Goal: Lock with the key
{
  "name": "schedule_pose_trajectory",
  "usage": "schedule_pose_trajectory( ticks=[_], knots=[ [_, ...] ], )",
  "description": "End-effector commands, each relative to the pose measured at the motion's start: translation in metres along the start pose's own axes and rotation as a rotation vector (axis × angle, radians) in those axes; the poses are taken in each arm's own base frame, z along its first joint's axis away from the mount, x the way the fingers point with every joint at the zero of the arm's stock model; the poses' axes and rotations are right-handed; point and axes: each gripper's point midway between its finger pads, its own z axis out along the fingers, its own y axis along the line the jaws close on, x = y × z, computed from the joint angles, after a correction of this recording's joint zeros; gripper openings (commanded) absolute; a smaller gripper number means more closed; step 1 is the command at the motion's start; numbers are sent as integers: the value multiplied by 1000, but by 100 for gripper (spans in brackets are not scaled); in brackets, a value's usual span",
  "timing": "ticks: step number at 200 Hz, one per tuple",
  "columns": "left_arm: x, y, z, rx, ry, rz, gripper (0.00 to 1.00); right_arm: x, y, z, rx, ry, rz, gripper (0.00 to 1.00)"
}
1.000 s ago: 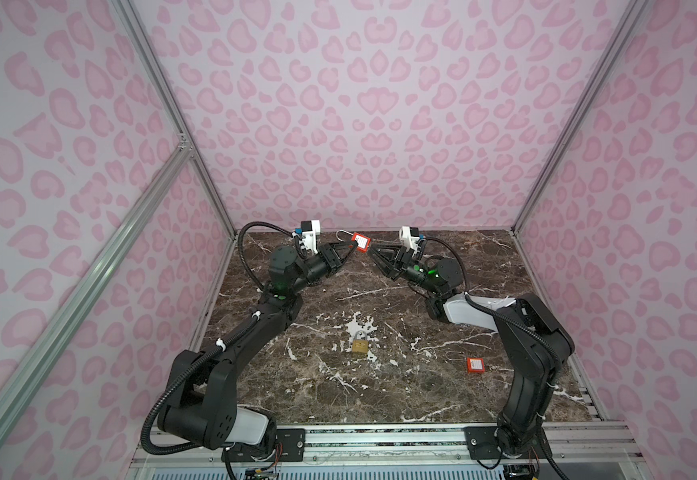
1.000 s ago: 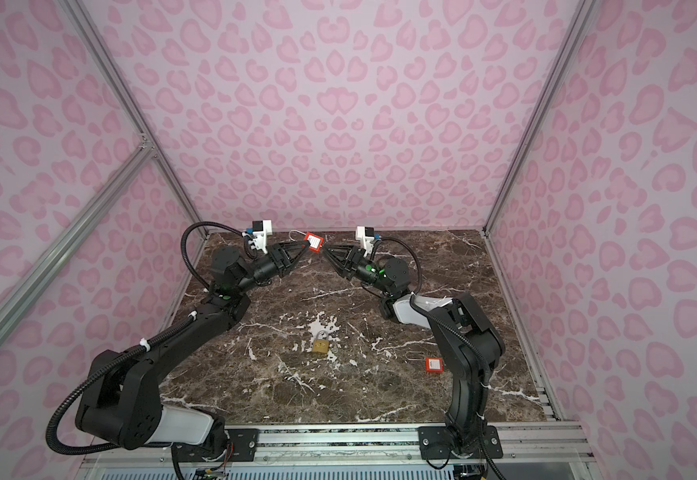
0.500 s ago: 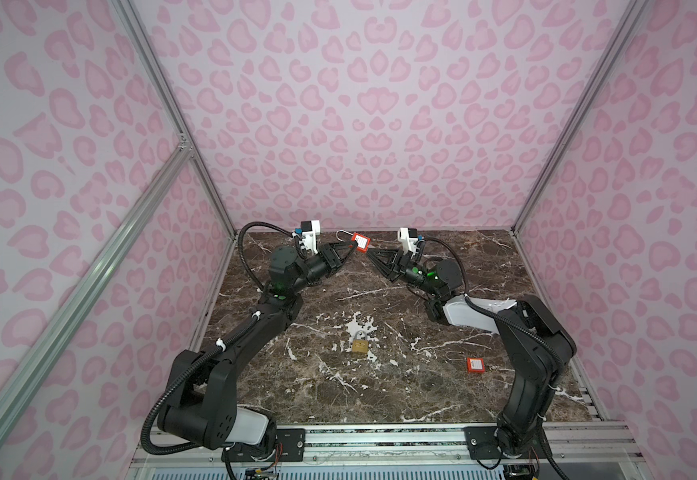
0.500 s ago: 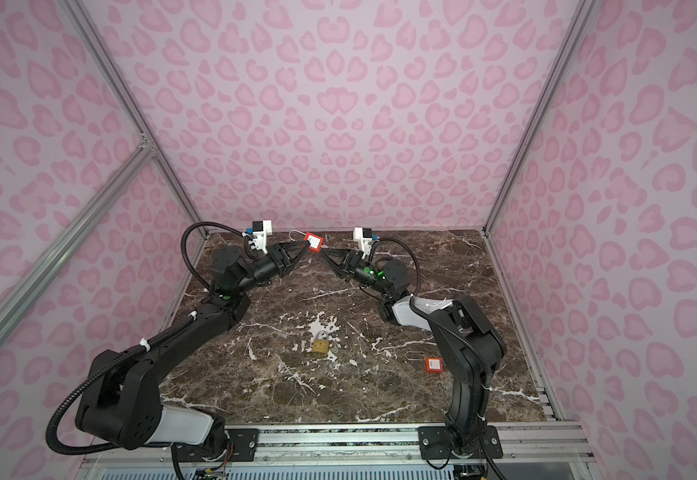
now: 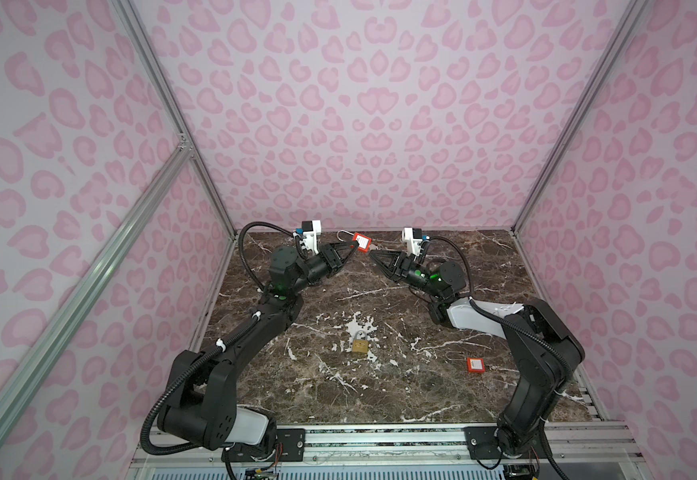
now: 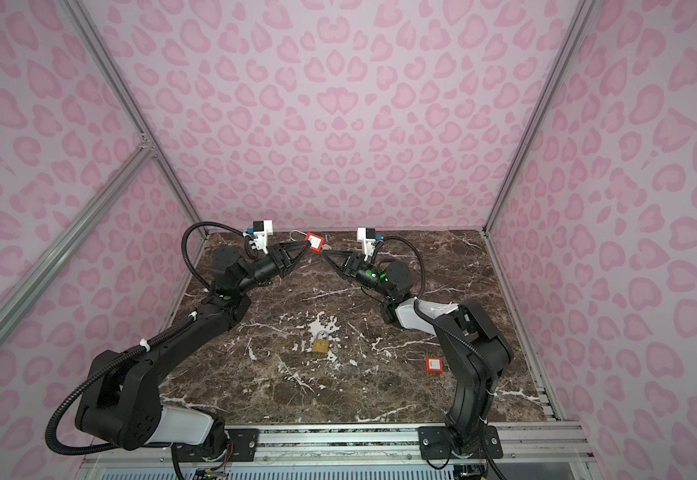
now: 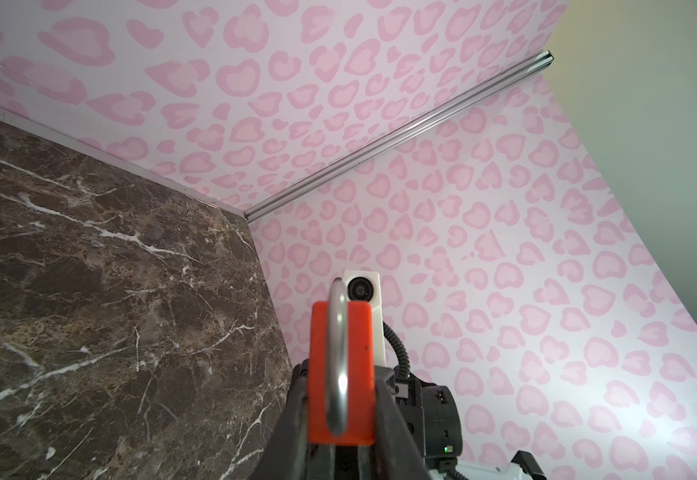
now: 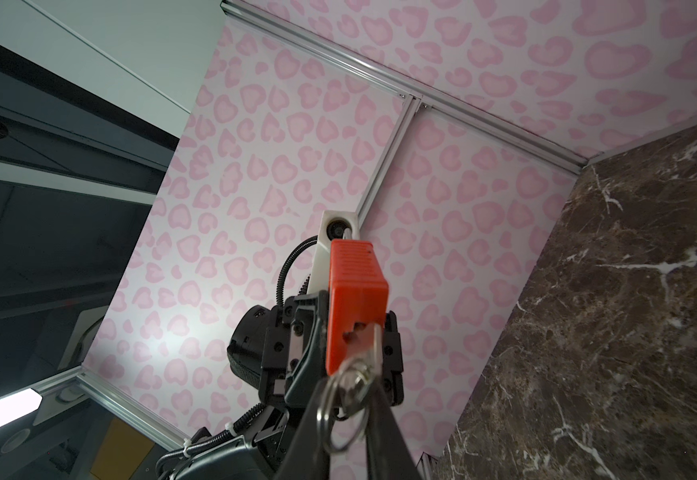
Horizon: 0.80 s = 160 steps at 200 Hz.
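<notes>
A red padlock (image 5: 361, 242) (image 6: 314, 242) hangs in the air near the back wall. My left gripper (image 5: 353, 247) (image 7: 340, 415) is shut on its body (image 7: 340, 365), with the silver shackle (image 7: 337, 361) toward the left wrist camera. A silver key (image 8: 365, 361) with a key ring (image 8: 340, 415) sits in the bottom of the padlock (image 8: 355, 291). My right gripper (image 5: 373, 252) (image 8: 351, 399) comes from the right and is slightly open at the key's head. Both arms meet tip to tip above the marble table (image 5: 400, 386).
A brass padlock (image 5: 360, 345) (image 6: 321, 345) lies in the middle of the table. A second red padlock (image 5: 476, 365) (image 6: 435, 364) lies near the right arm's base. Pink patterned walls close in the back and both sides.
My right gripper's jaws have narrowed but are still open by the key at the padlock. The left gripper and the padlock have stayed where they were.
</notes>
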Motion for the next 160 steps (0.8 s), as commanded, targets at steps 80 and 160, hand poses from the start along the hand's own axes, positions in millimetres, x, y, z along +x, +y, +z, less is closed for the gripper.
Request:
schedule_pose_trajectory(
  ticks=[80, 160],
  knots=[
    [-6, -17, -2, 56, -23, 45, 12, -11, 12, 4, -56, -28, -32, 42],
    [-8, -18, -1, 59, -20, 42, 12, -15, 6, 5, -57, -28, -32, 10]
  ],
)
